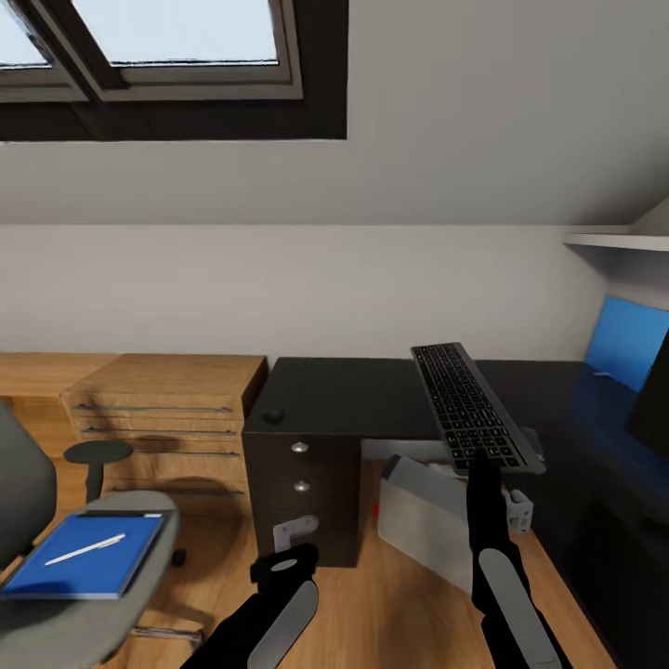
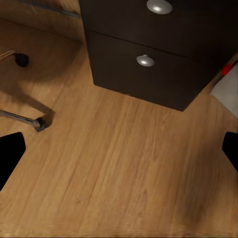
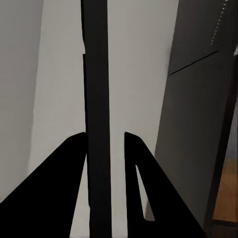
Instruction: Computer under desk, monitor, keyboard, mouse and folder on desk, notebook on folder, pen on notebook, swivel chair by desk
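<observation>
Above the desk (image 1: 353, 395), over its near edge, the right gripper (image 1: 483, 462) has the keyboard (image 1: 472, 402) pinched by its near short end; the board is carried clear of the glossy top, slanting away from the desk front toward the wall. Right wrist view: the thin edge of the keyboard (image 3: 96, 99) between the fingers, left finger against it, a gap seen at the right finger. Left gripper (image 1: 283, 564) hangs low in front of the desk's drawer block, jaws spread wide, nothing held; left wrist view shows its fingertips (image 2: 10, 153) far apart over bare wood floor, drawer knobs beyond. Computer (image 1: 423, 516) sits on the floor under the desk, red light showing. Monitor (image 1: 650, 400) at the far right end of the desk, only a dark edge visible. Small dark mouse-like lump (image 1: 272, 415) at the desk's left front corner, too small to be sure. Swivel chair (image 1: 84, 567) stands left of the desk, well apart, with the folder (image 1: 85, 554) on its seat and the pen (image 1: 85, 549) lying on top; notebook not made out. Judgement: step in hand is setting the keyboard down beside the monitor. Carry it rightward along the desk, level it parallel to the top first, lower until flat, release only then; an end grip gives a long lever, so move slowly to avoid swing or slip
</observation>
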You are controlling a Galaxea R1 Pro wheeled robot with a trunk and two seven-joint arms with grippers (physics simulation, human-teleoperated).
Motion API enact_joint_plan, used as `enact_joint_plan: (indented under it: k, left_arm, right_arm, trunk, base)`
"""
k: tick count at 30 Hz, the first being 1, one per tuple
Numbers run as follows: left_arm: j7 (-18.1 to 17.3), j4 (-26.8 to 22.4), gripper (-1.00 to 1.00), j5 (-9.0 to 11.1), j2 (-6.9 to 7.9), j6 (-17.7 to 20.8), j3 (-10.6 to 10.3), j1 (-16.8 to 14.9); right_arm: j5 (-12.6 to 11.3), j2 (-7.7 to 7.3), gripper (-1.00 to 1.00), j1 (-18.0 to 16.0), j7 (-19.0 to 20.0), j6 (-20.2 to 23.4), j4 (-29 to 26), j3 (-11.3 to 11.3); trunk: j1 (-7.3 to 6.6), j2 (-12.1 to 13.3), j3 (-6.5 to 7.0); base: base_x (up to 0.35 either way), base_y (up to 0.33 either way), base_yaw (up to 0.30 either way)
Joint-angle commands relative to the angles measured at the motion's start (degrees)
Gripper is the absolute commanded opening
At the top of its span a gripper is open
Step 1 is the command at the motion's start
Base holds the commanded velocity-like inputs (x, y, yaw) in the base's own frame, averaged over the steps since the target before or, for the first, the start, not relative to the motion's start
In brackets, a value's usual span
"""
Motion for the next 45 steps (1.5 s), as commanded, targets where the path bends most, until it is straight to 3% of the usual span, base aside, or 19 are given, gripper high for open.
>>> enact_joint_plan:
  k: [1,7,27,30,32,39,45]
  left_arm:
    - [0.4,-0.1,1.00,0.2,0.03,0.3,-0.1,-0.1]
    - [0.4,-0.1,1.00,0.1,-0.03,0.4,-0.3,0.0]
    - [0.3,1.9,1.00,0.3,-0.14,0.4,-0.6,-0.1]
    - [-0.2,7.4,1.00,0.2,-0.14,0.1,-0.6,0.0]
    - [-2.4,12.1,1.00,0.2,-0.07,-1.2,-0.6,0.0]
    - [-19.8,32.7,1.00,-0.1,-0.04,-14.8,-0.6,0.0]
    - [-24.3,41.3,1.00,-0.2,0.10,-19.4,-0.5,0.0]
  right_arm:
    - [-0.2,0.01,-1.00,0.0,-0.1,-0.2,-0.1,0.0]
    - [-0.2,0.07,-1.00,0.0,-0.1,-0.3,0.0,0.0]
    - [-0.2,-0.02,-1.00,0.0,-0.1,-0.2,0.0,0.0]
    - [-0.2,-0.09,-1.00,0.0,-0.1,-0.1,0.0,0.0]
    - [-0.2,-0.13,-1.00,0.0,-0.1,-0.1,0.0,0.0]
    - [-0.1,-0.23,-1.00,0.0,-0.1,-0.1,-0.2,-0.1]
    - [0.0,-0.25,-1.00,0.0,-0.1,-0.1,-0.2,-0.1]
  trunk:
    - [-0.04,0.0,-0.06]
    - [-0.04,0.0,-0.12]
    - [-4.43,8.0,2.79]
    - [-5.09,9.2,3.32]
    - [-5.53,10.0,3.68]
    - [-7.07,12.8,4.94]
    - [-7.94,14.4,5.66]
  base:
    - [-0.336,0.000,0.032]
    - [-0.207,-0.006,0.013]
    - [-0.008,0.000,0.043]
    - [0.000,0.000,0.000]
    - [0.000,0.000,0.000]
    - [0.000,0.000,0.000]
    - [0.000,0.000,0.000]
